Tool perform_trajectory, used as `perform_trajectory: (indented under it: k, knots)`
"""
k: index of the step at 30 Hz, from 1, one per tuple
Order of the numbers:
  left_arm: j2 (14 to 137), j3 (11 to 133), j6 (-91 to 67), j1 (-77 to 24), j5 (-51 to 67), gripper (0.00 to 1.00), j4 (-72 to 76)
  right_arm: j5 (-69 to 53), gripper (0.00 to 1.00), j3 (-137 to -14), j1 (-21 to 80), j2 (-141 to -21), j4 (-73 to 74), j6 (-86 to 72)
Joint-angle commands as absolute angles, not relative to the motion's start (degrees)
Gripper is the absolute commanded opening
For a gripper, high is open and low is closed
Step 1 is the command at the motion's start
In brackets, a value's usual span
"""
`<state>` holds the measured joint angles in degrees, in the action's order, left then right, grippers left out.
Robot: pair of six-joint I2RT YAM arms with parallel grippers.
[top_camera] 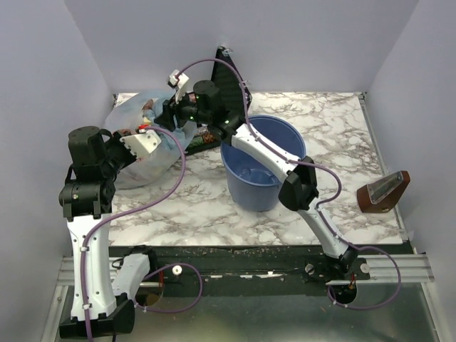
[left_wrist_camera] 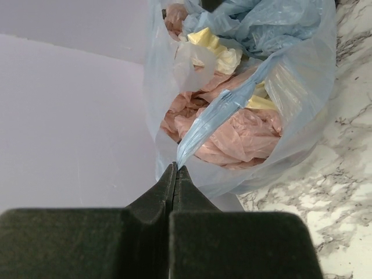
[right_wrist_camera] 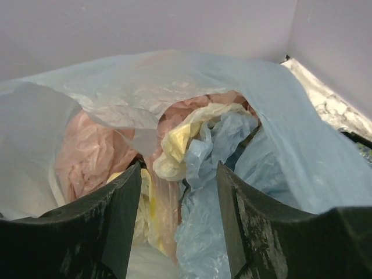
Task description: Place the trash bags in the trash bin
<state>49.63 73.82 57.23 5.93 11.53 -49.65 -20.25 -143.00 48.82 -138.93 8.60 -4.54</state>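
Blue trash bag (right_wrist_camera: 209,145) lies between the right gripper's (right_wrist_camera: 179,171) open fingers; thin film may slip. Left gripper (left_wrist_camera: 176,168) pinches the stuffed bag's (left_wrist_camera: 290,75) edge.

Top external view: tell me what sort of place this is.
Probably a robot test booth, not a home: plain lilac walls box in a marble-patterned table, two robot arms stand on a metal rail at its near edge, and a stuffed bag is the prop.
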Motion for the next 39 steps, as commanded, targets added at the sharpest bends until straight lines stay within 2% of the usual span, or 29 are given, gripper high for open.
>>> perform_trajectory:
  k: [1, 7, 23, 33, 39]
  knots:
    - [49.0, 76.4, 54.0, 6.2, 13.0, 0.0, -51.9, -23.4, 0.62, -143.7, 50.7, -140.0, 8.7, -4.3]
    - [49.3, 78.1, 50.8, 6.2, 12.9, 0.0, -51.2, -20.1, 0.66, -140.0, 51.6, -134.4, 11.3, -3.1]
    - [45.7, 76.1, 50.4, 6.2, 12.5, 0.0, -50.8, -11.0, 0.64, -138.6, 53.0, -139.2, 10.7, 1.8]
    - [45.6, 74.5, 49.5, 6.2, 13.0, 0.0, -50.1, -19.1, 0.63, -137.0, 53.1, -139.8, 10.3, 1.4]
    - [45.4, 73.7, 49.4, 6.3, 13.1, 0.0, -49.6, -15.9, 0.61, -137.1, 53.3, -140.8, 10.2, 1.8]
